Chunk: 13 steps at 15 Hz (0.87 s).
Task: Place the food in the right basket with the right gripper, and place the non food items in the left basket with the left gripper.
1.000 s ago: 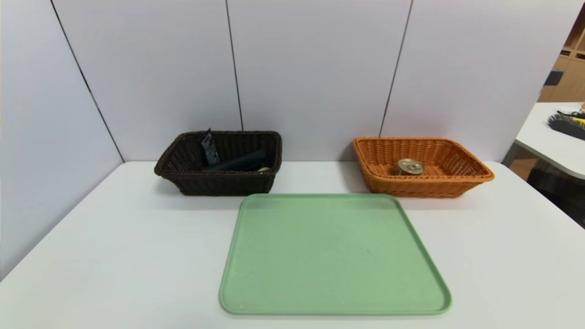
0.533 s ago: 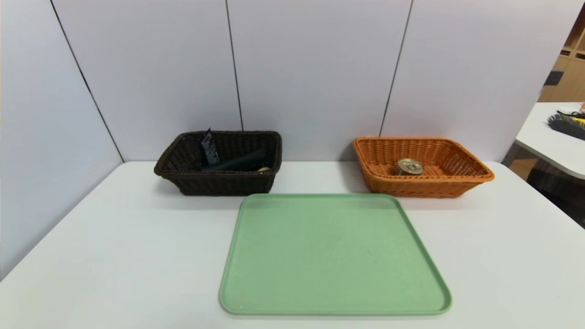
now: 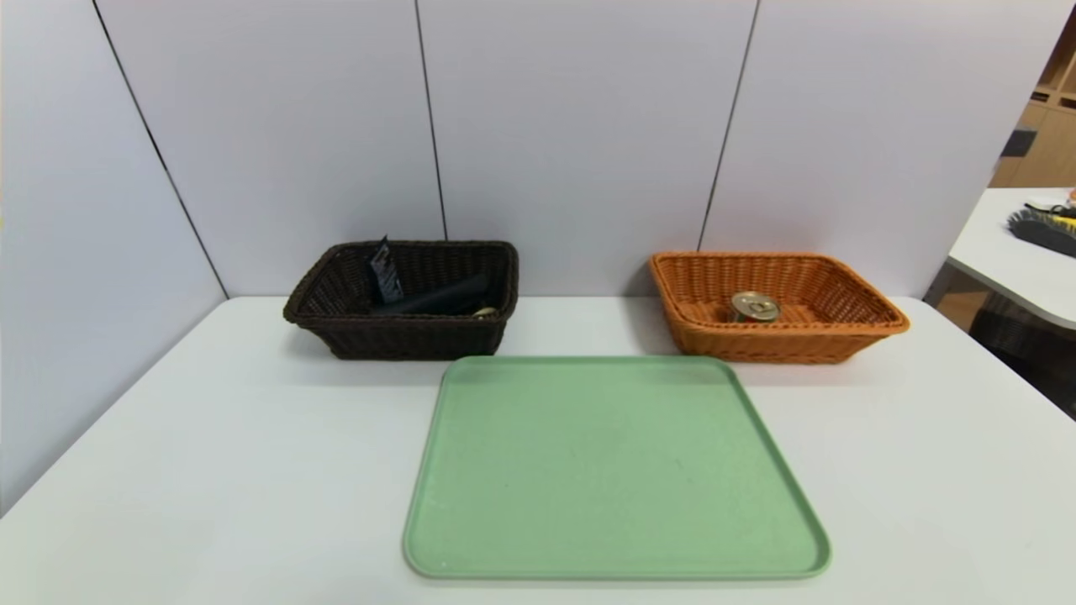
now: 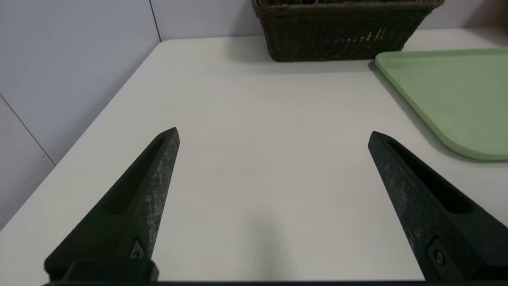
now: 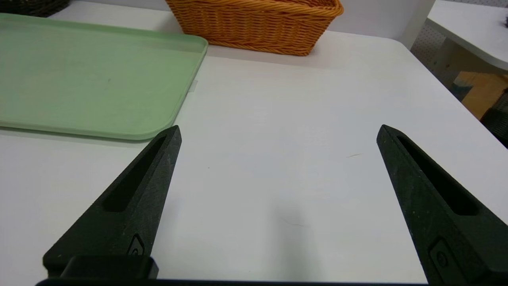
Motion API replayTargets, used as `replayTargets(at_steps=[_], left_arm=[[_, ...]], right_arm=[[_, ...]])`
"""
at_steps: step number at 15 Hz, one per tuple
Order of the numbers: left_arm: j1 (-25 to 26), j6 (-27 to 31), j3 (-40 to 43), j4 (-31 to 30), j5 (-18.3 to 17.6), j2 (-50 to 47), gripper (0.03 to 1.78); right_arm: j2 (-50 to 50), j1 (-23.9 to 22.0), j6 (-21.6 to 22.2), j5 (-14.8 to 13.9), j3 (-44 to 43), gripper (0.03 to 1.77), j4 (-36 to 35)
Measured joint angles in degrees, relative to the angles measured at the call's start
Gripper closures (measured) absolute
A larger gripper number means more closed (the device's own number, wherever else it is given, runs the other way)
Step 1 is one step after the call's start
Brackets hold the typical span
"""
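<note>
The small tin can (image 3: 754, 306) with its gold lid lies inside the orange right basket (image 3: 874, 318). In the dark brown left basket (image 3: 403, 340) a dark squeeze tube (image 3: 384, 271) stands up, a long black case (image 3: 441, 296) lies across, and a bit of yellow (image 3: 485, 312) peeks out at the front right corner. Neither arm shows in the head view. My left gripper (image 4: 274, 135) hangs open over bare table, well short of the left basket (image 4: 341, 35). My right gripper (image 5: 279, 132) is open too, over the table beside the tray, short of the right basket (image 5: 254, 28).
A green tray (image 3: 614, 563) with nothing on it lies at the table's middle, in front of both baskets. Grey wall panels close off the back and left. Another white table (image 3: 1021, 260) with a dark object stands off to the right.
</note>
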Motion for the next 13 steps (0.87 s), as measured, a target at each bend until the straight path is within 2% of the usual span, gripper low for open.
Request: replayTargets(at_steps=[4,13], left_arm=[[0.02,-0.74,0.0,-0.5,-0.05,0.0,0.12],[0.02,-0.91,0.0,-0.55,-0.02,0.0,0.12]], right_arm=[[0.0,0.0,6.11,-1.76,0.02,0.1,-0.07],[0.0,0.0,7.05,-1.89,0.02,0.1,-0.2]])
